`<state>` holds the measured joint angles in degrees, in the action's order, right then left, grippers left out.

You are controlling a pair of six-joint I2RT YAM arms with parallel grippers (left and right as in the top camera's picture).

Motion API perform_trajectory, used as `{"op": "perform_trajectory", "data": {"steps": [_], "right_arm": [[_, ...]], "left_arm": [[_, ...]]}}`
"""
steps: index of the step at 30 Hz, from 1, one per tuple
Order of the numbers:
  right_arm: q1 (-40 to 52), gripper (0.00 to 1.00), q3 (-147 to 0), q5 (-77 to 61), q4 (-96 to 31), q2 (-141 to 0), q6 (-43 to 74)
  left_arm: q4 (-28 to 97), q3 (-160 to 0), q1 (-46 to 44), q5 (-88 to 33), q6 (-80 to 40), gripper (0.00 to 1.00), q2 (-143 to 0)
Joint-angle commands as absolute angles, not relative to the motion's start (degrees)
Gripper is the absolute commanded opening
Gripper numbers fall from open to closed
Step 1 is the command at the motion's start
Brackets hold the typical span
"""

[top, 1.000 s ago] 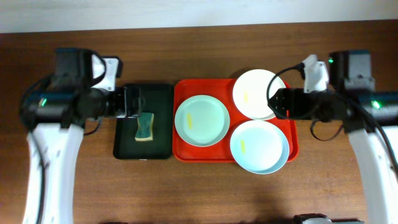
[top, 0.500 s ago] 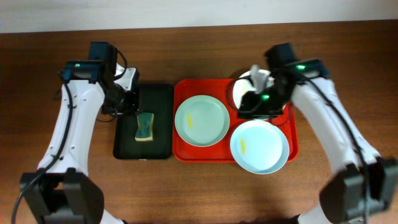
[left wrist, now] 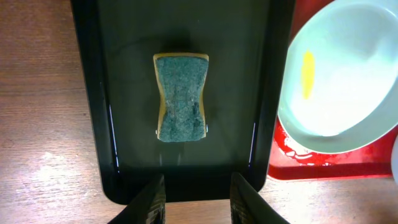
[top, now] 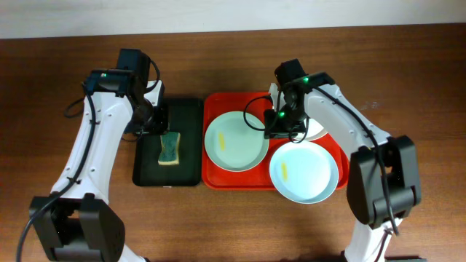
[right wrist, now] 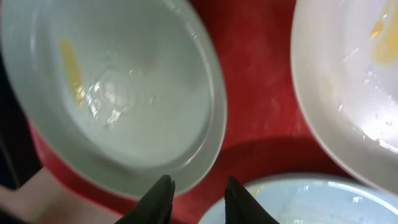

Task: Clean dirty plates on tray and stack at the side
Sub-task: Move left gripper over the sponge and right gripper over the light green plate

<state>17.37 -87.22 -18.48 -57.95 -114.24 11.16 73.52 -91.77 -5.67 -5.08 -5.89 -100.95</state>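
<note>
**Two Arms Hovering Over Smeared Plates and a Sponge**

Three plates are sitting on the red tray (top: 215, 104) at mid-table. A pale blue-green plate (top: 234, 142) is lying on its left side, a second pale plate (top: 303, 172) at the near right, and a white plate (right wrist: 348, 93) at the far right, partly hidden overhead by an arm. Yellow smears are showing on all three. The right gripper (right wrist: 198, 200) is hovering, fingers apart and empty, above the red strip between the left plate's rim and the near plate. The left gripper (left wrist: 199, 200), fingers likewise spread, is hanging over the black tray (top: 186, 109), where a sponge (left wrist: 181, 98) is lying.
</note>
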Motion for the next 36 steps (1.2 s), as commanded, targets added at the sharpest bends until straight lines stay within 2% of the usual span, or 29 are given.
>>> {"op": "perform_trajectory", "data": {"steps": [1,19,25,29,31,36], "right_arm": [[17.7,0.29,-88.0,-16.9,-55.9,-115.7,14.5],[18.1,0.25,-86.6,-16.9,-53.1,-118.9,17.1],[18.0,0.2,-83.4,-16.9,-49.8,-118.9,17.1],[18.0,0.12,-83.1,-16.9,-49.1,-118.9,18.7],[18.0,0.04,-83.1,-16.9,-49.0,-118.9,19.0],[18.1,0.04,-83.1,-16.9,-49.1,-118.9,19.0]], "left_arm": [[73.4,-91.9,-5.7,-4.0,-6.9,0.32,-101.6],[73.4,-91.9,-5.7,-4.1,-6.9,0.24,-101.6],[73.4,-91.9,-5.7,-4.1,-6.9,0.24,-101.6],[73.4,-91.9,-5.7,-4.1,-6.9,0.24,-101.6],[73.4,-91.9,-5.7,-4.1,-6.9,0.24,-101.6],[73.4,-91.9,-5.7,-4.0,-6.9,0.25,-101.6]]}}
